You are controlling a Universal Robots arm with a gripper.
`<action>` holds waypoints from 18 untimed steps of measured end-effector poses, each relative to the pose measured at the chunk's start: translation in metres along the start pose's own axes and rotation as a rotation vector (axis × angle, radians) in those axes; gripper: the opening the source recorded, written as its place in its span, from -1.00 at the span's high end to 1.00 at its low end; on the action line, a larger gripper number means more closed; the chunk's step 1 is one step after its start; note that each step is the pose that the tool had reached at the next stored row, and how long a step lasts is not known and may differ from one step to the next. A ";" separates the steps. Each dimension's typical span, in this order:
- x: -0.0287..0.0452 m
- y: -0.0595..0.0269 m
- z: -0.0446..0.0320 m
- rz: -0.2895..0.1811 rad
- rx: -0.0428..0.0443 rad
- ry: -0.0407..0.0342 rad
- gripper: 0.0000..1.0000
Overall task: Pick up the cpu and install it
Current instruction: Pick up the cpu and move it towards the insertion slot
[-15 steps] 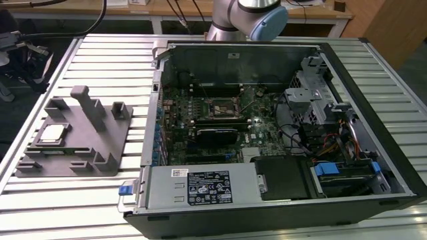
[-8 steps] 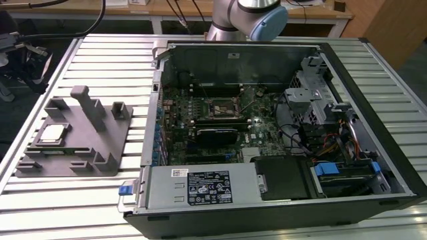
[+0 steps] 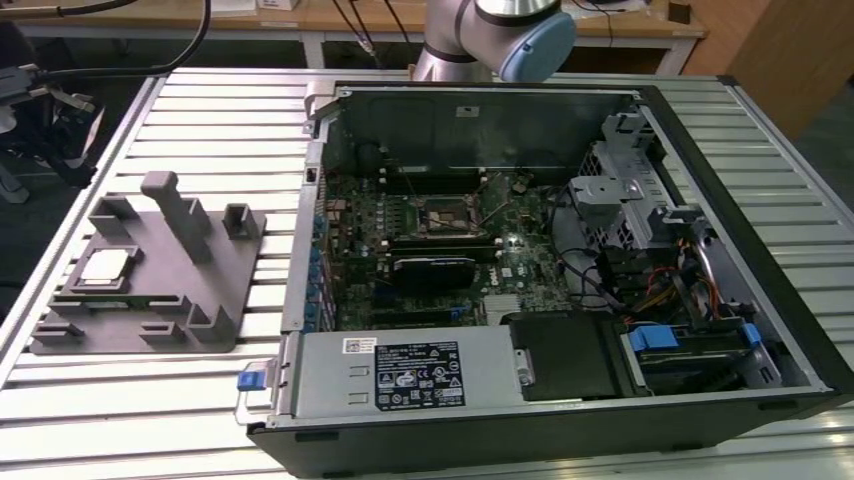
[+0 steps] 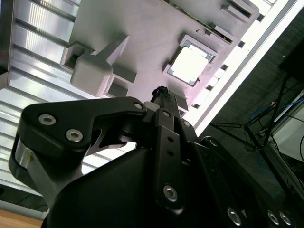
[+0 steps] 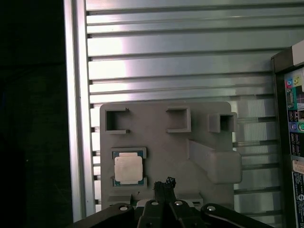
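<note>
The cpu (image 3: 107,265), a small square chip with a silvery top, lies flat in a recess of the grey fixture tray (image 3: 200,290) at the exterior view's left. Both wrist views look down on it: the cpu (image 5: 129,168) (image 4: 190,65) sits in its pocket with nothing touching it. My gripper (image 5: 165,183) (image 4: 161,92) hangs well above the tray, a little to one side of the chip, its thin black fingertips pressed together with nothing between them. The motherboard's socket (image 3: 441,215) sits in the open computer case.
The open computer case (image 3: 747,250) lies on the slatted metal table (image 3: 174,410), to the exterior view's right of the tray. The tray carries a tall post (image 3: 180,215) and several raised blocks. The arm (image 3: 501,35) rises behind the case.
</note>
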State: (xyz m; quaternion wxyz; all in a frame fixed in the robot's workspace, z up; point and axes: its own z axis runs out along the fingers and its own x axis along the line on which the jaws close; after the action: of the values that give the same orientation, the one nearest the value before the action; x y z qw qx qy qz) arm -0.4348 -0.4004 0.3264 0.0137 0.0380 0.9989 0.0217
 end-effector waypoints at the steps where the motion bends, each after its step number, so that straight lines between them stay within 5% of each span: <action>1: 0.0001 0.0000 0.0002 0.000 0.0000 0.0000 0.79; 18: 0.0040 -0.0007 0.0099 0.000 0.0000 0.0000 0.79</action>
State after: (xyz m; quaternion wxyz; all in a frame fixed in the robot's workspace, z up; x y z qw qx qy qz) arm -0.4386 -0.4004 0.3164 0.0137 0.0380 0.9989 0.0217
